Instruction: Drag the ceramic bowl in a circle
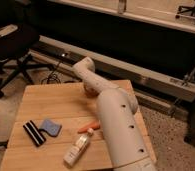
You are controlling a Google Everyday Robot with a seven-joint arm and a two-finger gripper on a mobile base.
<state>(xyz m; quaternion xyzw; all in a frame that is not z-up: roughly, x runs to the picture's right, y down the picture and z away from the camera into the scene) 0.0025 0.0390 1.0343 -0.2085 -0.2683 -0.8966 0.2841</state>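
The gripper (89,83) hangs low over the far part of the wooden surface (43,102), at about 12 o'clock from the surface's middle. It is mostly hidden behind the robot's own white arm (118,127), so it cannot be told whether the jaws are released or clenched. Right under the gripper, a patch of the reddish-brown ceramic bowl (91,92) shows on the surface, near its far edge and tucked against the arm. Whether the gripper touches the bowl cannot be told. The arm rises from 5 o'clock in the view as a thick white cylinder, then narrows into a slimmer link that bends over the bowl. At 6 o'clock from the bowl, well apart from it, a thin orange carrot (87,126) lies just beside the arm, and a pale bottle (79,147) lies on its side just nearer than the carrot. At 8 o'clock from the bowl lie a blue pad (51,127) and, touching it, a black striped block (34,133). Off the surface, at 10 o'clock, a dark office chair (13,47) stands on the floor.
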